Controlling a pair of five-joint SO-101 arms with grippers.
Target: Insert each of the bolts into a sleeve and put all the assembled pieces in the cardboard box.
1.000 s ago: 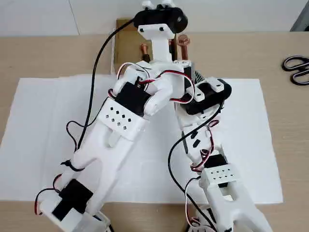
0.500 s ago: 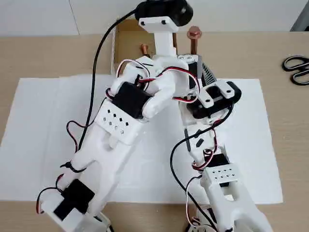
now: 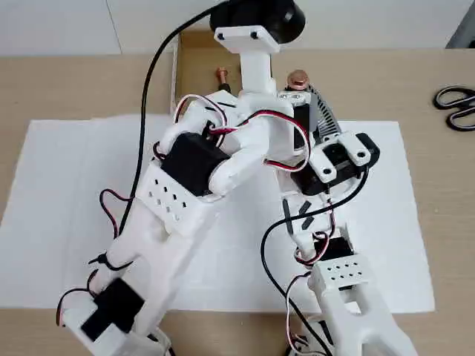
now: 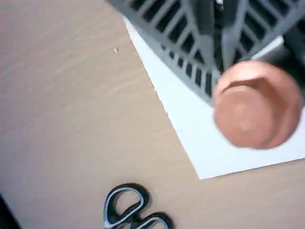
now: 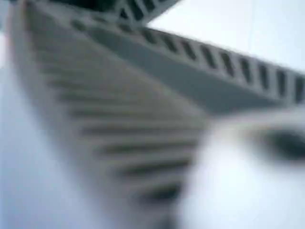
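Note:
A copper bolt (image 3: 298, 79) stands head-up just right of the cardboard box (image 3: 194, 70). In the left wrist view its round head (image 4: 257, 105) sits in front of ribbed grey fingers (image 4: 190, 43). My left gripper (image 3: 306, 93) reaches over the box's near edge and appears shut on the bolt's shaft, which is hidden under the head. The right arm's wrist (image 3: 334, 159) is close behind it, over the white paper. The right wrist view shows blurred ribbed grey fingers (image 5: 119, 129) very near the lens. At least one bolt in a dark sleeve (image 3: 221, 77) lies inside the box.
White paper (image 3: 74, 208) covers the middle of the wooden table; its far right corner (image 4: 202, 174) is near the bolt. Black scissors (image 3: 454, 106) lie on bare wood at the right, also seen as scissors (image 4: 136, 210) from the left wrist. The two arms crowd together near the box.
The bolt moved right and up with the left gripper, then came down so only its head shows. The right wrist drifted right and slightly toward the front.

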